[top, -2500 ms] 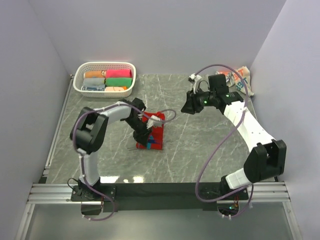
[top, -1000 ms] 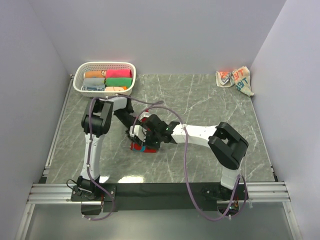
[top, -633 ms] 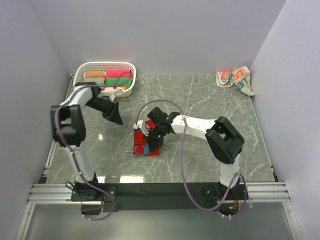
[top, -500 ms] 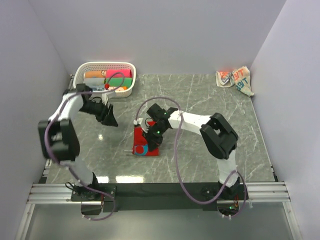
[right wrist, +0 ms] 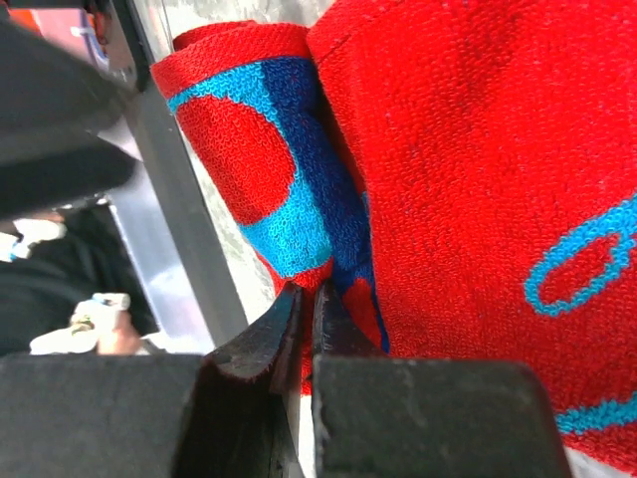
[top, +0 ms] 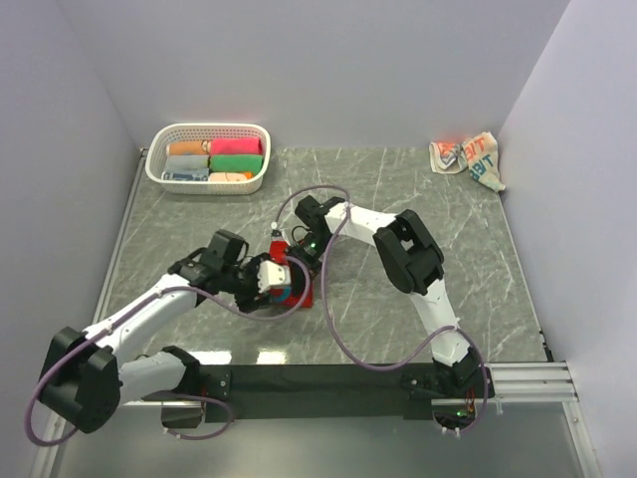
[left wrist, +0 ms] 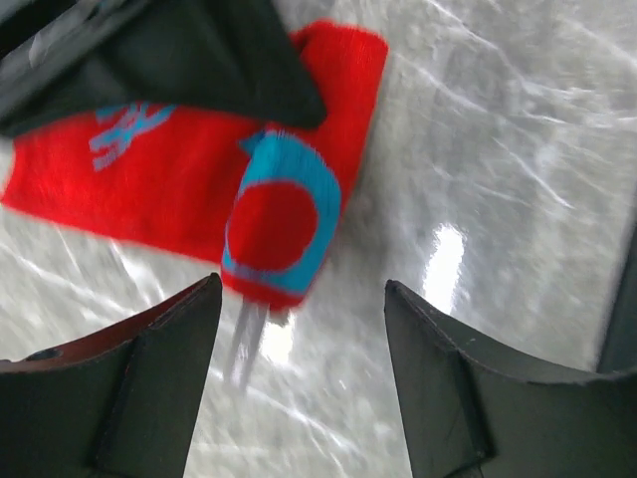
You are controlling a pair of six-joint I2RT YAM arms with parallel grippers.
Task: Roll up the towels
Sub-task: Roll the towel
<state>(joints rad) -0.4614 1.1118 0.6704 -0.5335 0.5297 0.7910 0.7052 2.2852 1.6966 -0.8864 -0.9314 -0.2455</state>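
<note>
**Desk:** Where is the red towel (top: 302,289) against the two hands?

**Photographer:** It lies mid-bench, partly rolled, with a hand at each end. The left hand (top: 272,278) comes at it low from the near left, its two fingers spread wide and gripping nothing. In the left wrist view those fingers (left wrist: 149,398) frame the towel's rolled end (left wrist: 283,225), a red disc ringed in blue, which sits just beyond the tips and apart from them.

**Desk:** And the right hand?

**Photographer:** The right hand (top: 297,249) reaches in from the far side and bears down on the same towel. Its fingers are closed tip to tip (right wrist: 304,317), and the tips touch the cloth where the blue-and-red fold meets the flat red part (right wrist: 478,149). I cannot tell whether any cloth is pinched between them.

**Desk:** What crowds the spot?

**Photographer:** The right hand's dark body (left wrist: 169,50) overhangs the towel's top edge as the left wrist camera sees it. A purple cable (top: 328,319) loops over the bench (top: 199,219) just beside the towel.

**Desk:** Anything further off?

**Photographer:** A white basket (top: 209,128) sits at the far left holding rolled towels (top: 237,154). A cream towel (top: 468,157) with orange-red letters lies crumpled in the far right corner, well apart from both hands.
</note>
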